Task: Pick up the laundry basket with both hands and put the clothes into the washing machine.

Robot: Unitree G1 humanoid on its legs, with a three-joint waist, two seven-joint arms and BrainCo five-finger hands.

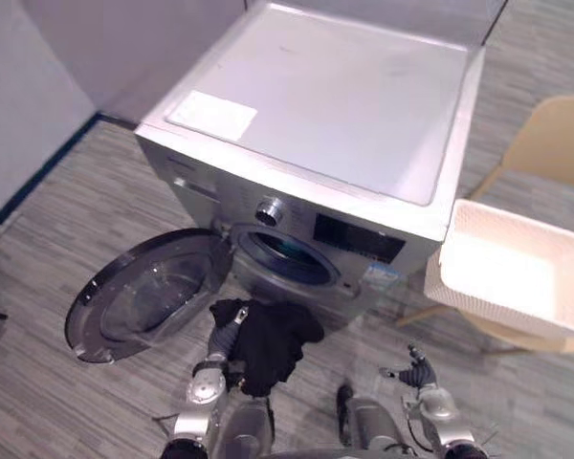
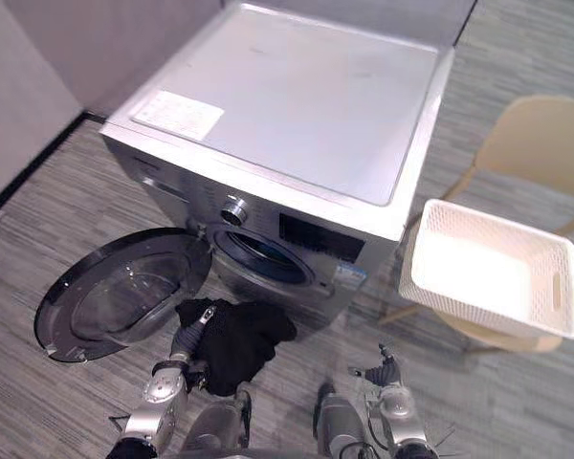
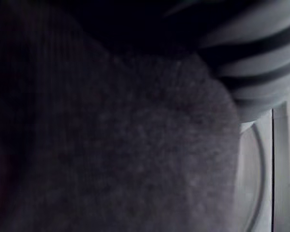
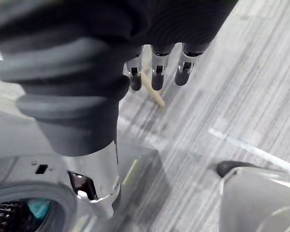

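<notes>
Cloth covered the left hand [image 1: 228,333]: a black garment [image 1: 273,339] lay bunched over it and drooped on its right side, so whether that hand was clenched on the fabric could not be told. In the left wrist view the same dark cloth pressed right up against the camera, beside the ribbed cover.

Just beyond the hand and slightly to its right stood the round drum opening [image 1: 285,256] of the washing machine [image 1: 344,115], with a bluish patch inside. The garment was close to that opening but outside it. To the hand's left, the machine's glass door [image 1: 148,292] was swung wide open, low above the striped grey floor [image 1: 57,249].

Well apart from the left hand, the right hand [image 1: 418,373] was held low. It was released and empty, its fingers [image 4: 157,77] hanging relaxed over the floor. Beyond that hand and to its right, the white laundry basket [image 2: 493,308] rested on a pale wooden chair [image 1: 555,134] just beside the machine, and neither hand touched it.
</notes>
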